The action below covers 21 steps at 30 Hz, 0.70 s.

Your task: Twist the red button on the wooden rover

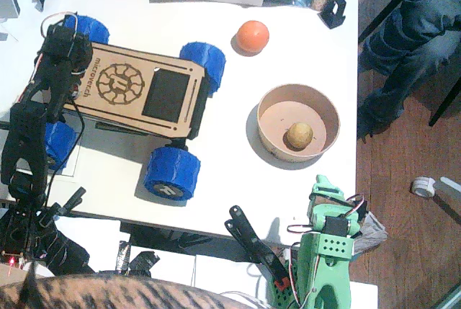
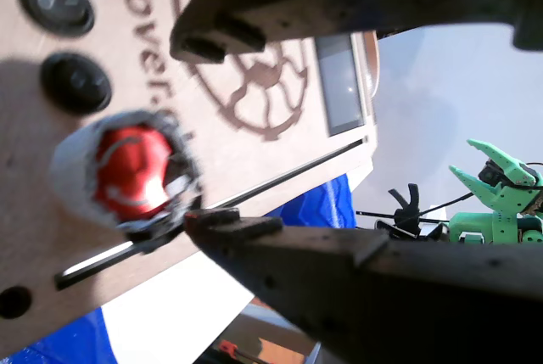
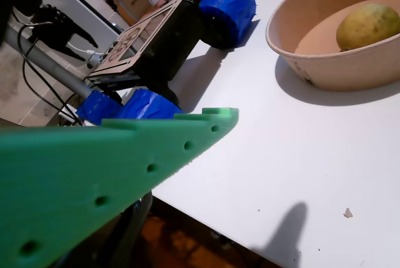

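— Where? Left tool (image 2: 191, 131) poised over the wooden rover (image 1: 137, 93) on the white table (image 1: 230, 179); jaws parted around the red button (image 2: 129, 170) beside two black buttons (image 2: 75, 82).

— Right tool (image 1: 322, 186)? Parked near the bowl (image 1: 299, 130); grip impossible to tell.

Left end effector (image 2: 191, 131) jaws apart, right end effector (image 1: 320, 185) idle.
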Each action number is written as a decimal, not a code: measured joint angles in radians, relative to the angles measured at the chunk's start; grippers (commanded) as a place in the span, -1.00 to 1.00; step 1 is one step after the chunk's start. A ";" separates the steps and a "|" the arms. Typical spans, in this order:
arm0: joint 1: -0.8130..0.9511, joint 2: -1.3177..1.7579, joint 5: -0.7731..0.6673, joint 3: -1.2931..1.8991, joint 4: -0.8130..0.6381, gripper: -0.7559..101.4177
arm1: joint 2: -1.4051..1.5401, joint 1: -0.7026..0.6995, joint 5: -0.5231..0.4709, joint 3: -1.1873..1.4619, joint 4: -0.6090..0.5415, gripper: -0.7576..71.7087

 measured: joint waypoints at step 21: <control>0.000 -0.031 0.000 0.000 0.077 -0.53 | 0.000 0.000 0.000 0.000 0.000 -0.42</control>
